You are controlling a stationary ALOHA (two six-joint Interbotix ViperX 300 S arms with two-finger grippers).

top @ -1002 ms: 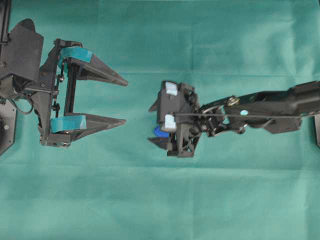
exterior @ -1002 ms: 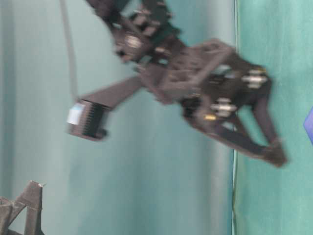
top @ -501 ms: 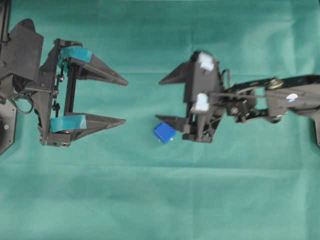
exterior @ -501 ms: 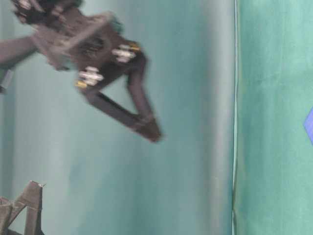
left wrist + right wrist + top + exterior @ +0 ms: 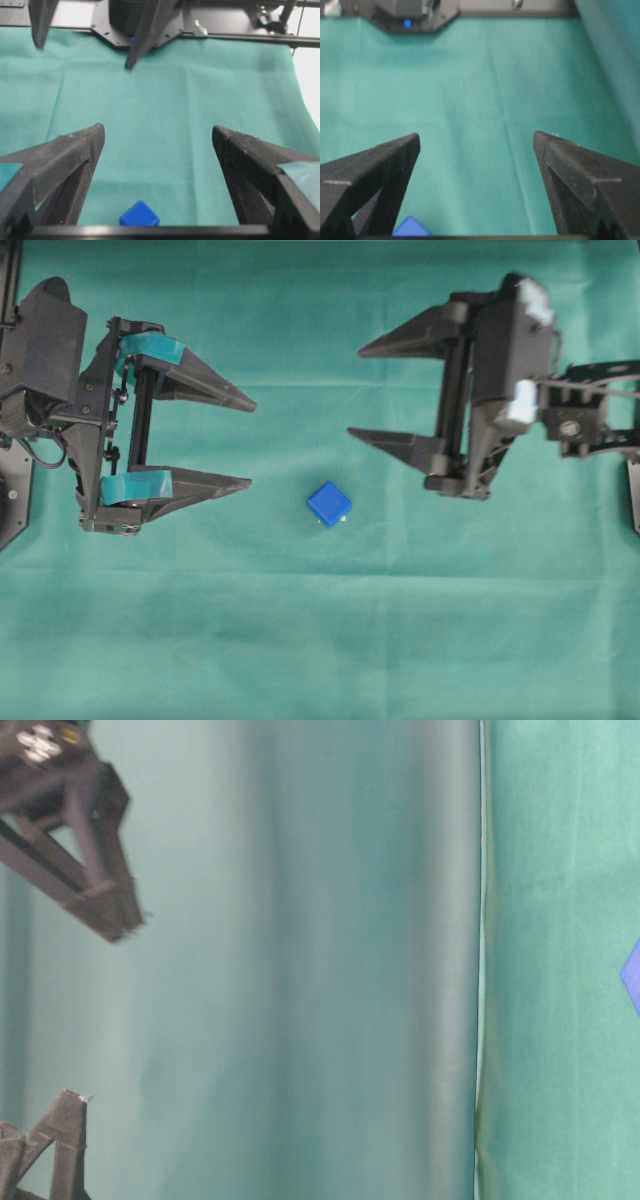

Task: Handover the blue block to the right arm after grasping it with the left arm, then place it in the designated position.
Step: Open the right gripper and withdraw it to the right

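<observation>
From above, the blue block (image 5: 329, 504) is sitting alone on the green cloth (image 5: 330, 640) that is covering the table. It is a small, matt cube with straight, crisp edges. A few tiny white marks are peeking out at its lower edge. My left fingers (image 5: 250, 443) are long, black and pointy, with teal tape bands near their roots. They are standing wide apart and holding nothing. My right fingers (image 5: 355, 390) are plain black and pointy too, spread wide and empty. A second ago they were right over the block, hiding most of it. Now they are pulled away to the upper right, and the block is lying well apart from them.

In the table-level view, which is lying on its side, the pointy black tips (image 5: 115, 915) of one arm are showing in the top left corner. Earlier they were close to the cloth.

My left wrist camera is showing rough, grainy black fingers (image 5: 70, 155) spread wide, with the block (image 5: 139, 215) low between them.

My right wrist camera is showing my black fingers (image 5: 385, 160) wide apart, and just a blue corner (image 5: 411, 227) is peeking in at the bottom.
</observation>
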